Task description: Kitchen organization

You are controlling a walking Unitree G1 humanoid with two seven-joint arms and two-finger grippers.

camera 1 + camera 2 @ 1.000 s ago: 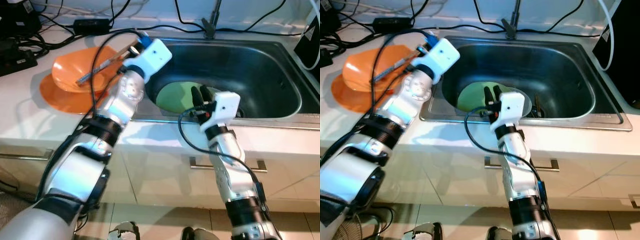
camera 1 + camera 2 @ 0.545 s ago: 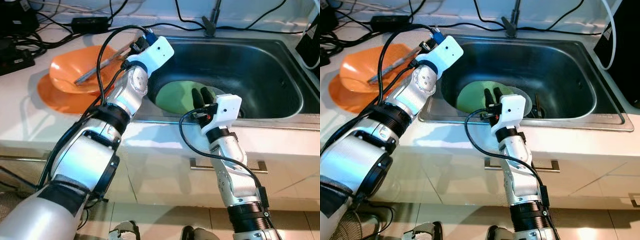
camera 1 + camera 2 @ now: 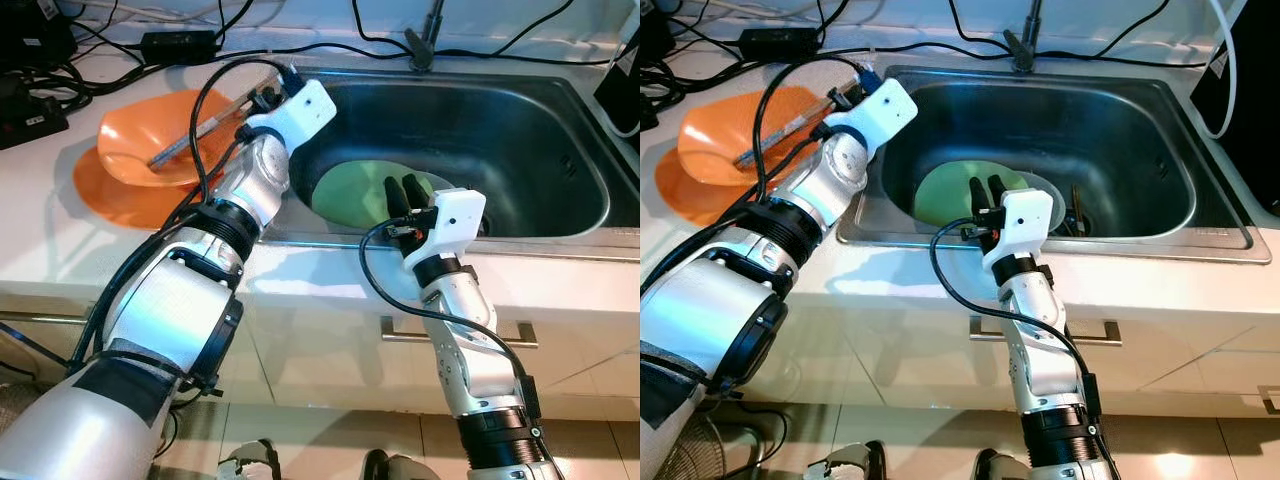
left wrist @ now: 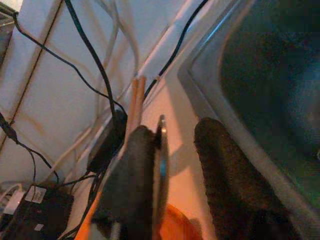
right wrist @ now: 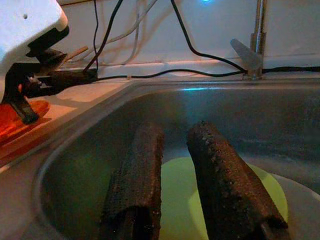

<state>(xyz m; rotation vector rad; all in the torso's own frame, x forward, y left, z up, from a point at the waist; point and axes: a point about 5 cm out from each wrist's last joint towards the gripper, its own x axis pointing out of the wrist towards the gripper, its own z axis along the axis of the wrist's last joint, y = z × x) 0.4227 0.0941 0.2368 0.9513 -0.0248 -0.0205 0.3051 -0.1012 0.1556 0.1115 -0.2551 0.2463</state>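
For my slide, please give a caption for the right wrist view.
Right claw, open, reaches into the steel sink above a pale green round plate.
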